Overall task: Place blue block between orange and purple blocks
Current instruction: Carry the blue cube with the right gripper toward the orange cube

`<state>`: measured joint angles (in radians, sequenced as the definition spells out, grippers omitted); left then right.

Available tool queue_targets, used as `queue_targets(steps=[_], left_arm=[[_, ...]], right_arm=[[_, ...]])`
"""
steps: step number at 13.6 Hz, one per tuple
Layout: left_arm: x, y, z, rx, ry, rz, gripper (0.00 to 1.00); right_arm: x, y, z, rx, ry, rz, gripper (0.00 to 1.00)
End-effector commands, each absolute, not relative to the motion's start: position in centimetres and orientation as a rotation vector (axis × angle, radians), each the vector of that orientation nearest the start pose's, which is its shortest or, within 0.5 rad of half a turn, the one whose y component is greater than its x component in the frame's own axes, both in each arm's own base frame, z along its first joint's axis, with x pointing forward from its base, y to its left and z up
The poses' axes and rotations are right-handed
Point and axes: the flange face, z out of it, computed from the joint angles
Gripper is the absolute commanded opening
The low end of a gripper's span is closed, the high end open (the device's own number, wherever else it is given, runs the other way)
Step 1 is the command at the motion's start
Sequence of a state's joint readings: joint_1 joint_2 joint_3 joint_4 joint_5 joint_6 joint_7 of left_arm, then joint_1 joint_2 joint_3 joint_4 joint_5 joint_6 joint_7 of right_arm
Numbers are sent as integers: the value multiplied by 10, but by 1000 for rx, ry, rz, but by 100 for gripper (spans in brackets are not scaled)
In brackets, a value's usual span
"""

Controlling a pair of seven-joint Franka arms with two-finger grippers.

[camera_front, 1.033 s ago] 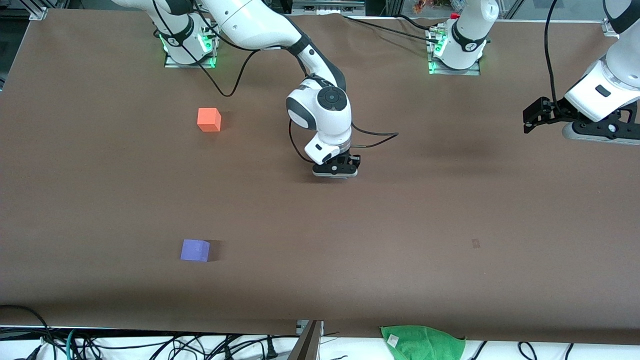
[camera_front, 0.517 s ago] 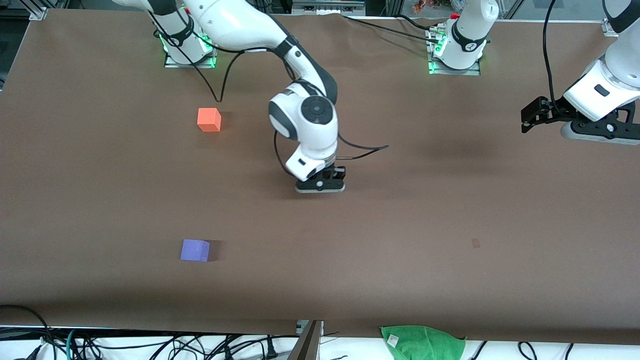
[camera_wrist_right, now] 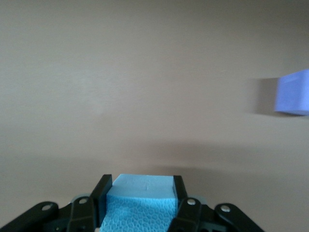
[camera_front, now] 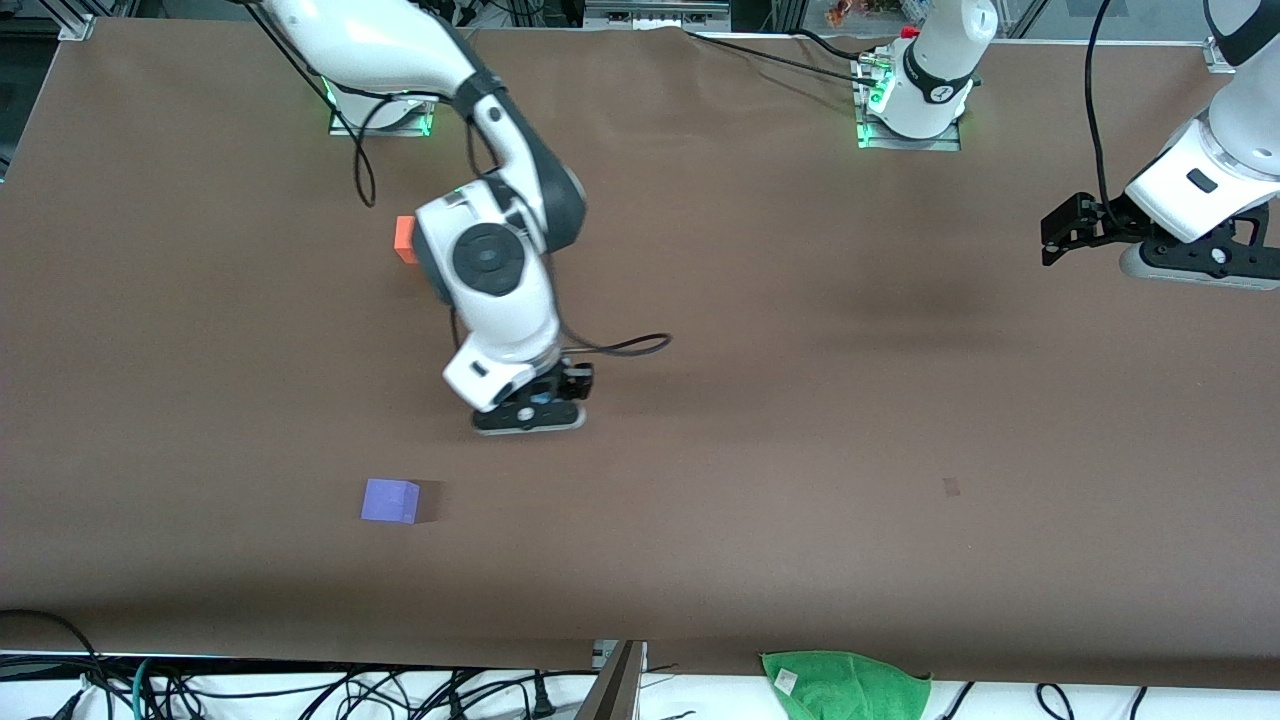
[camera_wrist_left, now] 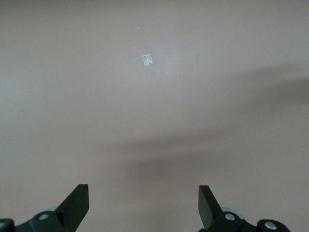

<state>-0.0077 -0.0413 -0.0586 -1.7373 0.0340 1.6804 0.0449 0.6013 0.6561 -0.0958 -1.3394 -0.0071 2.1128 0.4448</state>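
Observation:
My right gripper (camera_front: 528,418) is shut on the sky-blue block (camera_wrist_right: 140,205), which sits between both fingers in the right wrist view. It hangs over bare table between the orange block (camera_front: 403,238) and the purple block (camera_front: 390,500), a little toward the left arm's end of the line joining them. The right arm hides most of the orange block. The purple block also shows in the right wrist view (camera_wrist_right: 293,92). My left gripper (camera_wrist_left: 143,208) is open and empty, and it waits over the left arm's end of the table (camera_front: 1190,270).
A green cloth (camera_front: 845,685) lies at the table's near edge. A small pale mark (camera_front: 951,487) is on the brown table and also shows in the left wrist view (camera_wrist_left: 147,60). The right arm's cable (camera_front: 615,345) trails beside its wrist.
My right gripper has carried the blue block toward the right arm's end of the table and lower in the front view, and the arm now covers part of the orange block. The left arm has barely moved.

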Motion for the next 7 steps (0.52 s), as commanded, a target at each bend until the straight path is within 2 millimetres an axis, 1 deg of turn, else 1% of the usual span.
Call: queue_targets(steps=[1,2,4,6,7], left_arm=[[548,-35,583,-3125,207,43,100],[547,-34,583,-3125,207,46,100],[547,-33,582,-3127,205,55,100],[547,-34,584,-3126,210,51,100],[547,-34,584,-3125,210,51,100]], right_arm=[[632,324,362,-3134,-147,-137,31],[635,297,357,-3141,-124,-115,32],[639,254,356,-3150,-125,-81,32],[639,215,350,-3148,-57,-37,32],[636,202,346,-3150,-32,-12,32]])
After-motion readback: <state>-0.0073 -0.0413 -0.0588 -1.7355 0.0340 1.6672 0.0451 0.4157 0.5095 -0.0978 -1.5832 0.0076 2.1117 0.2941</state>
